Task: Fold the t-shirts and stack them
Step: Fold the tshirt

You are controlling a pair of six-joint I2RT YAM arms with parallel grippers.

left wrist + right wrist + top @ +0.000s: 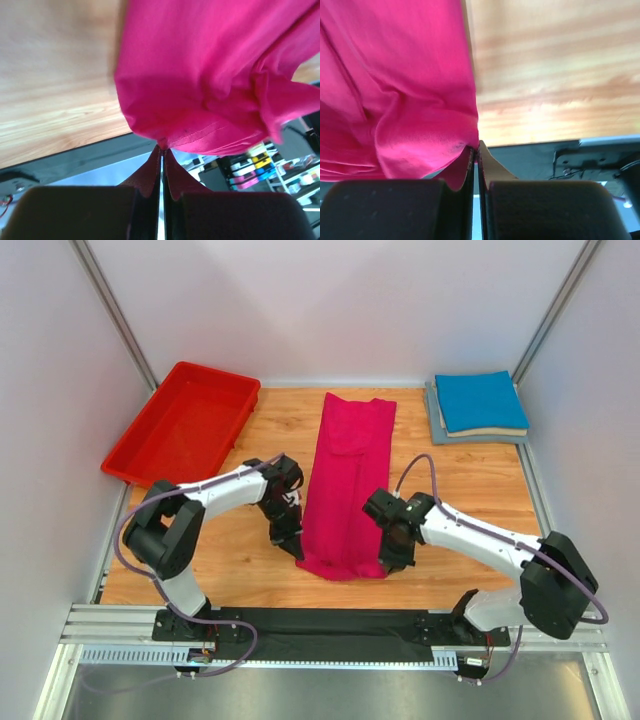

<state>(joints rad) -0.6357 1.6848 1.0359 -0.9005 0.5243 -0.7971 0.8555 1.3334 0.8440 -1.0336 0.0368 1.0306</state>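
The magenta-pink t-shirt (345, 485) lies as a long narrow strip down the middle of the table, folded lengthwise. My left gripper (296, 548) is shut on its near left corner; the left wrist view shows the hem (200, 135) pinched at the fingertips. My right gripper (388, 562) is shut on its near right corner, with the cloth (410, 110) bunched at the fingertips in the right wrist view. The near edge is lifted slightly off the table. A bright blue folded shirt (480, 400) lies on a beige one and a grey folded one (436, 420) at the far right.
A red plastic bin (185, 425) stands at the far left, empty. The wooden table top (460, 480) ends at a black strip and metal rail (330, 625) by the arm bases. White walls enclose the back and sides.
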